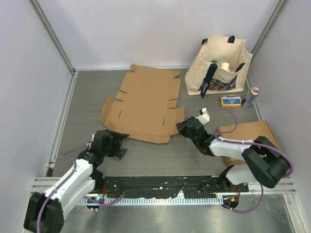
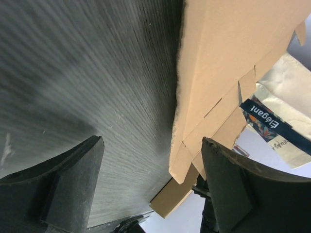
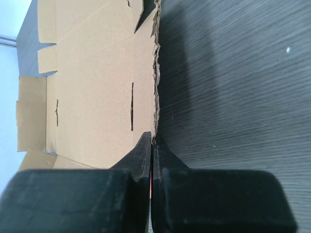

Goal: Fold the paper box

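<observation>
Centrally on the table (image 1: 160, 155), paper box (image 1: 146, 104) lay flat; left gripper (image 1: 122, 144) with fingers spread beside its near-left edge, right gripper (image 1: 181, 127) with fingers pressed together at its near-right edge. Best handling seemed to be sliding a finger under a side flap and lifting along the crease. Legible: "Elegant" on strap (image 2: 265, 119) of tote bag (image 1: 221, 68)

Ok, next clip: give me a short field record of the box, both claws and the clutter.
box: flat brown cardboard box blank, unfolded on dark table
left claw: open, at blank's near-left edge
right claw: shut, tips at blank's near-right edge; grip unclear
clutter: cream tote bag, silver drink can, far right
</observation>
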### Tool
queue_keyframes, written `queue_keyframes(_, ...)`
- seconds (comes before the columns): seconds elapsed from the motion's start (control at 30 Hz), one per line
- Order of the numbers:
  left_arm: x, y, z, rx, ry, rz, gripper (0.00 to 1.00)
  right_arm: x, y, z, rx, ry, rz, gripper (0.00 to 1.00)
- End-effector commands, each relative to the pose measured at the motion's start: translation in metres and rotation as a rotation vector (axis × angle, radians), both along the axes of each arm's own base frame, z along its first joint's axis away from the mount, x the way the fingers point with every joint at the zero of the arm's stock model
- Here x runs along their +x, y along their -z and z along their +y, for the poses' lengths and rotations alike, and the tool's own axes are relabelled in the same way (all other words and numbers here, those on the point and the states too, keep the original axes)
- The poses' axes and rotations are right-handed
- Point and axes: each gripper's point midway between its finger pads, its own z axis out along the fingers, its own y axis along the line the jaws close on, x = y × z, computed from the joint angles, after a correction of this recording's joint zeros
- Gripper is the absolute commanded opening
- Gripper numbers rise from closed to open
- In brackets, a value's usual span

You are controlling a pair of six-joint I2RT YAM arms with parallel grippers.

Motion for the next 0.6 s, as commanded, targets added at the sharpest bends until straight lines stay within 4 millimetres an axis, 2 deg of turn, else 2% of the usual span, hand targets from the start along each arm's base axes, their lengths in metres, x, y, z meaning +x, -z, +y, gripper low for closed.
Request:
queue_keyframes(0.0, 0.036, -0.034, -0.023, -0.064, 0.062, -0.139, 0.81, 0.0, 0.0, -0.006, 0.02, 0.063, -0.008, 0.01)
queue_keyframes(0.07, 0.039, -0.026, -0.024, -0.055, 0.068, -0.116, 0.72, -0.003, 0.001, -0.002, 0.022, 0.048, -0.006, 0.01)
queue_keyframes(0.1, 0.044, -0.028, -0.025, -0.06, 0.065, -0.135, 0.7, -0.004, 0.003, -0.001, 0.019, 0.044, -0.002, 0.01)
queue_keyframes(0.17, 0.046, -0.02, -0.026, -0.057, 0.06, -0.115, 0.65, -0.005, 0.003, 0.001, 0.021, 0.036, 0.0, 0.01)
queue_keyframes(0.43, 0.056, -0.005, -0.029, -0.037, 0.075, -0.124, 0.54, -0.016, 0.012, 0.007, 0.002, -0.005, 0.013, 0.01)
queue_keyframes(0.53, 0.057, -0.001, -0.026, -0.013, 0.077, -0.143, 0.44, -0.021, 0.015, 0.011, 0.005, -0.036, 0.023, 0.01)
queue_keyframes(0.57, 0.058, 0.0, -0.023, 0.022, 0.083, -0.16, 0.37, -0.022, 0.013, 0.015, 0.012, -0.057, 0.016, 0.01)
